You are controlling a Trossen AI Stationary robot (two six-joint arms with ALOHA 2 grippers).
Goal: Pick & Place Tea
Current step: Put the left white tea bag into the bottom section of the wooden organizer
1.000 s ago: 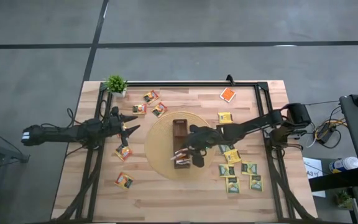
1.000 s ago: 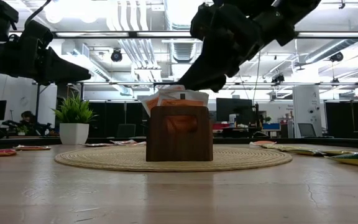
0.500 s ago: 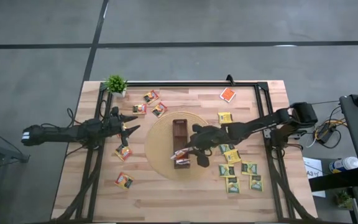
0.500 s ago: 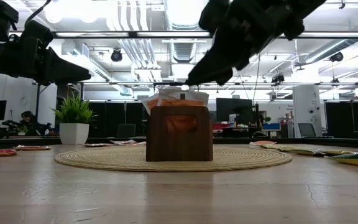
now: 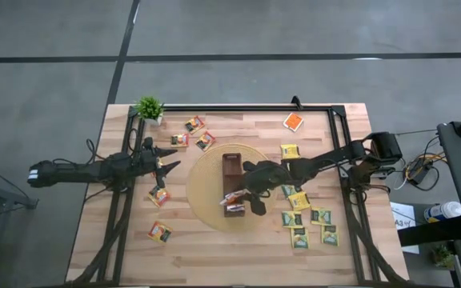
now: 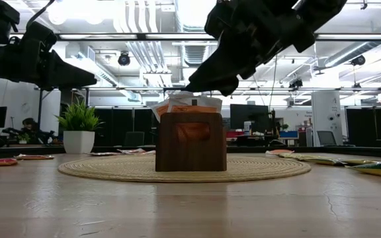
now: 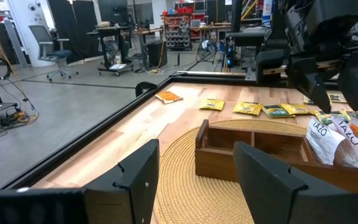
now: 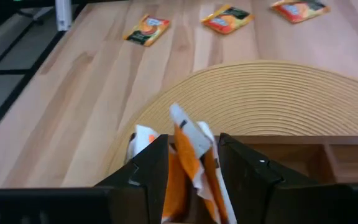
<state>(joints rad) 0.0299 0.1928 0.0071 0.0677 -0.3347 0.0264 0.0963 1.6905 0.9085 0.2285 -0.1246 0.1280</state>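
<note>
From above, the table (image 5: 214, 256) carries loose tea sachets (image 5: 298, 200) in two scatters: five on the left side, near the left gripper (image 5: 166, 164), and about eight on the right, with a single red-orange one (image 5: 293, 122) near the far edge. One small potted plant (image 5: 149, 107) stands at the far-left corner. One round woven mat (image 5: 202, 188) lies mid-table with one long brown box (image 5: 232, 164) on it; sachets stand packed in the box's near end, while its far end looks bare. The right gripper (image 5: 242, 192) hovers over that filled end. The left arm waits over the table's left side, jaws half open and holding nothing.

At table height, the box sits on the mat with white and orange sachets poking above its rim. The right gripper (image 6: 200, 84) hangs just above them. The plant (image 6: 79, 129) stands to the left; behind are office desks, monitors and ceiling lights.

The left wrist camera shows its own fingers (image 7: 138, 180) apart, the box with empty compartments on the left, and sachets at the right end beneath the other gripper.

The right wrist camera shows its fingers (image 8: 148, 165) parted either side of upright orange-and-white sachets (image 8: 191, 158); whether they pinch one I cannot tell. Three more sachets lie on the wood beyond.
</note>
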